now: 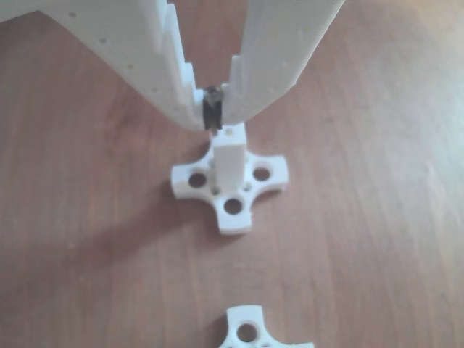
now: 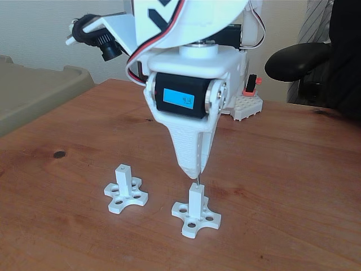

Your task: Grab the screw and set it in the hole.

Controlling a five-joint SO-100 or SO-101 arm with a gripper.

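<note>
Fingers of the gripper [image 1: 212,119] pinch the screw [image 2: 199,176] upright, its tip just beside the hole [image 1: 230,133] in the post [image 2: 196,199].

Thin silvery screw [image 2: 199,179] upright, tip beside post-top hole [image 1: 230,133]

Blue servo label [image 2: 180,99] — digits too blurred to read.

Gripper [image 2: 194,167] above right post [image 2: 196,199] (fixed view); second post [image 2: 123,176] left.
</note>
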